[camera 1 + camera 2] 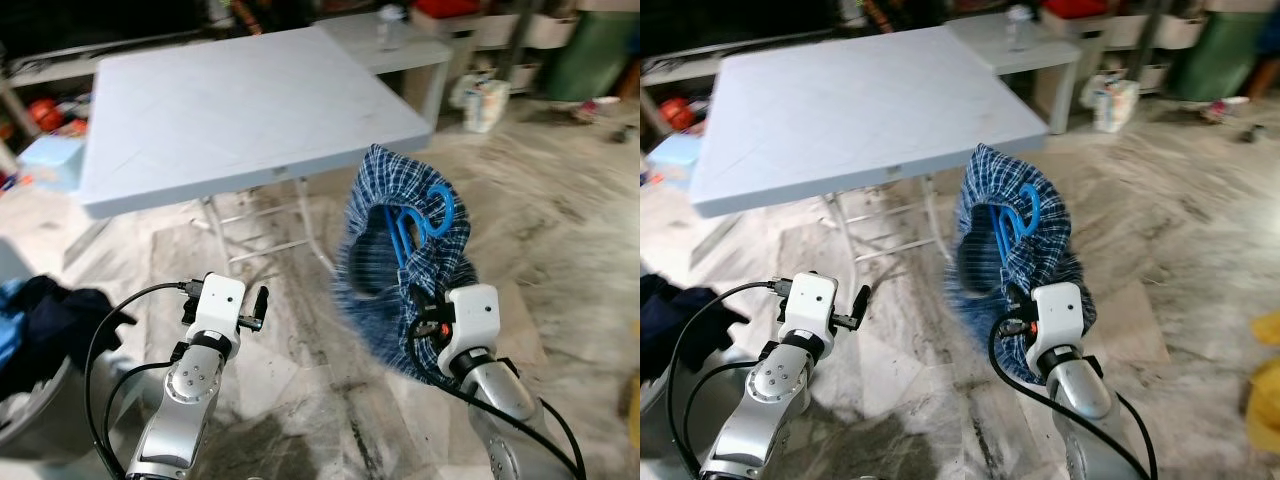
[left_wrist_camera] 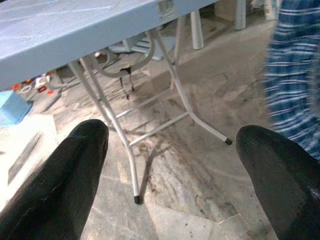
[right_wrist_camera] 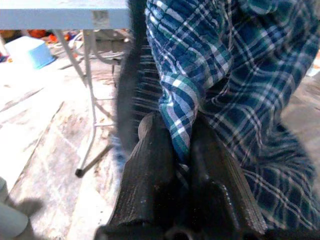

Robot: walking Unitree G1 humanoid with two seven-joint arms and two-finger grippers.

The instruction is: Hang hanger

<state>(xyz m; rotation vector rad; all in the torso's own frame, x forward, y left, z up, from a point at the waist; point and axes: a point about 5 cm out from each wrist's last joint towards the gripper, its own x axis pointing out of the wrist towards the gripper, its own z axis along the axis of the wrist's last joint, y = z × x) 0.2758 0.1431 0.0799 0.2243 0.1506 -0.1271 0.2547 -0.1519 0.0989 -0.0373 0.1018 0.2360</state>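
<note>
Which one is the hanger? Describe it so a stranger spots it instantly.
Start at the grey folding table; just in front of its near right corner the right gripper holds up a blue plaid shirt. The hanger is the bright blue plastic loop inside that shirt, plain rather than checked.
</note>
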